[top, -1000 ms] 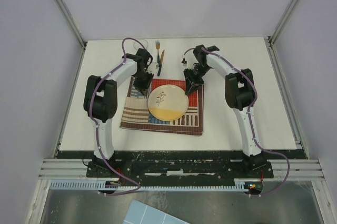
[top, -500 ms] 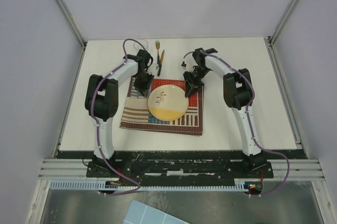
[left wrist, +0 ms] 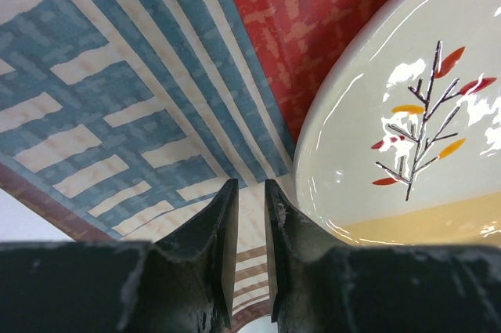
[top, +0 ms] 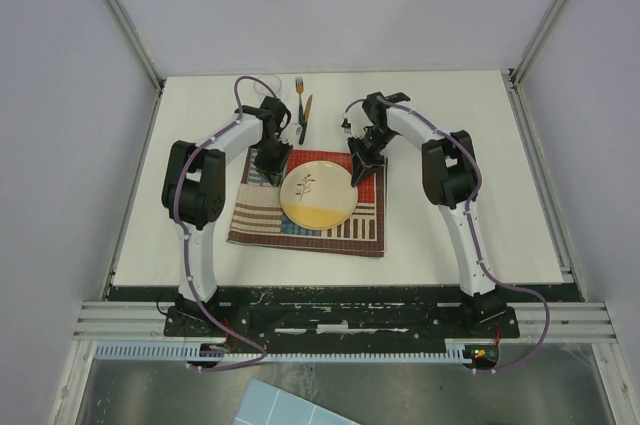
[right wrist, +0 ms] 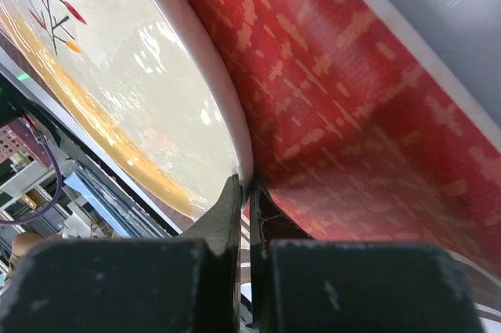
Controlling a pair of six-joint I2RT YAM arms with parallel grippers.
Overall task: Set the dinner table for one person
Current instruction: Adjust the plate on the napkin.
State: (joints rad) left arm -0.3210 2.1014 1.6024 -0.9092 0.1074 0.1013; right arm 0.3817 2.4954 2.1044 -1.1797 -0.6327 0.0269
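Right end effector (right wrist: 246, 186) pressed together at far-right rim of plate (top: 316, 193); left end effector (left wrist: 250, 188) slightly spread, empty, left of plate. Lift straight up, don't drag the rim.

Striped patchwork placemat (top: 262, 215), red, blue, beige, lies flat. Round cream plate (top: 316, 195), twig motif and yellow band, sits on it toward 12 o'clock edge. Fork (top: 298, 95) and dark-handled knife (top: 308, 105) lie side by side at plate's 12 o'clock, off the cloth.
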